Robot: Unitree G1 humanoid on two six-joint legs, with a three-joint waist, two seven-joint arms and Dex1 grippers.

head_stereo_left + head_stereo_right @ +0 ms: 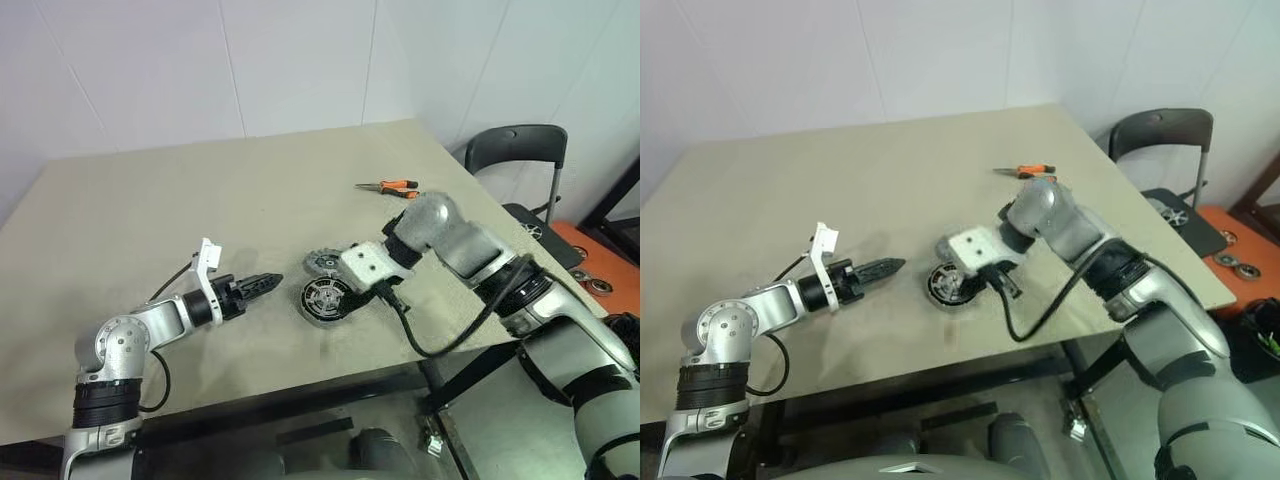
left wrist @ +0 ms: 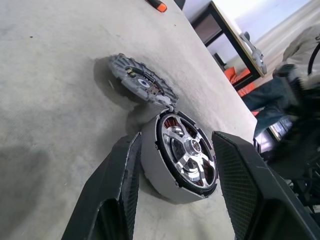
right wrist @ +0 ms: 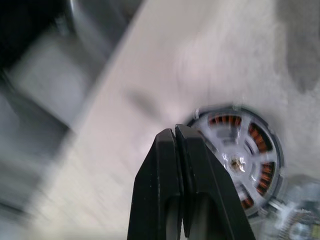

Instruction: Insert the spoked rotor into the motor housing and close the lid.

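Observation:
The motor housing [image 1: 322, 298] lies on the table near its front edge, with the shiny spoked rotor [image 2: 189, 152] seated inside it and copper windings showing between the spokes. Just behind it, touching its rim, the dull grey toothed lid [image 1: 323, 264] lies flat. My left gripper [image 1: 268, 281] hovers level to the left of the housing and points at it, open with nothing between its fingers [image 2: 119, 182]. My right gripper [image 3: 175, 132] is shut and empty, angled down just above the housing's right side, with its wrist block [image 1: 365, 265] over it.
Orange-handled pliers [image 1: 392, 187] lie farther back on the beige table [image 1: 200, 200]. A black chair [image 1: 515, 150] stands beyond the table's right edge. A black cable [image 1: 420, 340] loops from my right wrist over the front edge.

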